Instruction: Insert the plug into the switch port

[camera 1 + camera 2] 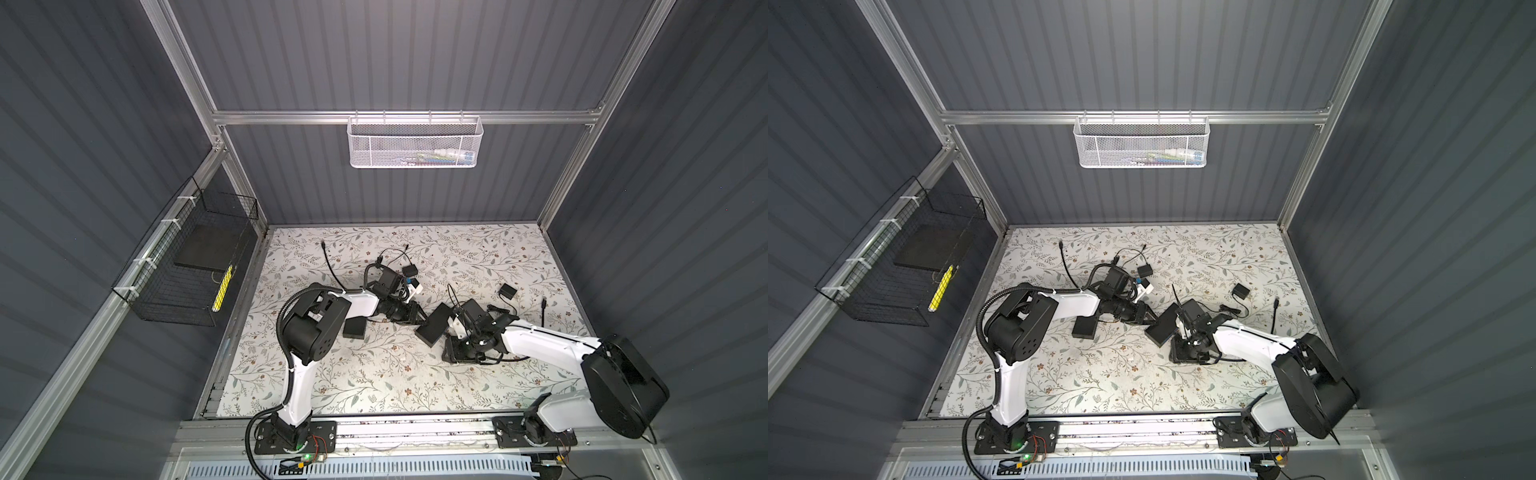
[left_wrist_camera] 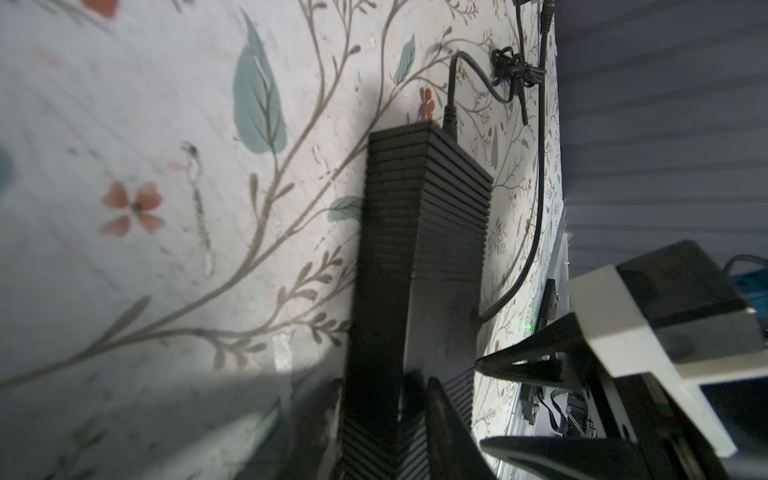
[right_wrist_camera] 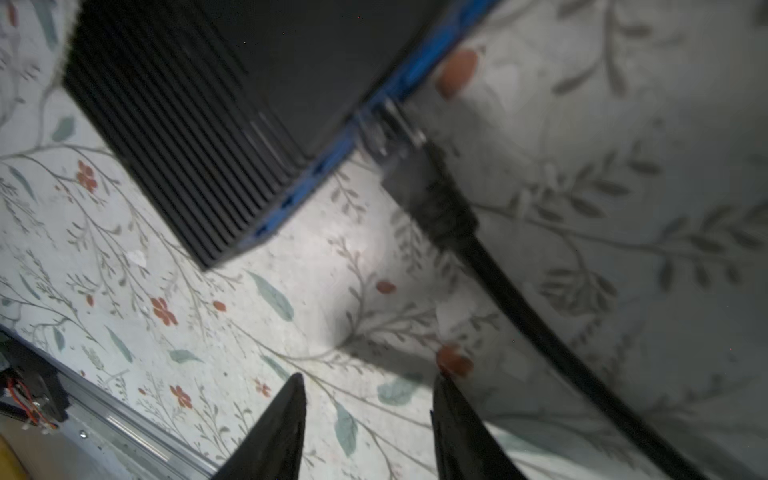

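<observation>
plug [image 3: 401,166]: tip met the blue port face of the switch [image 3: 228,104]; seating too blurred to tell.
cable [image 3: 519,299]: black, trailed from the plug past the right claw [image 3: 368,380].
switch: lay mid-tabletop [image 1: 374,382], between both arms.
right claw: spread, empty, near the plug.
left claw [image 1: 420,319]: pinched the switch's end.

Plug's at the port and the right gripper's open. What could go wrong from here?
The plug may be only part-seated: its clear tip shows outside the switch's blue face.
The cable runs close beside the open right gripper; backing away could snag it.
The left gripper grips just one end of the switch, so it may pivot.
</observation>
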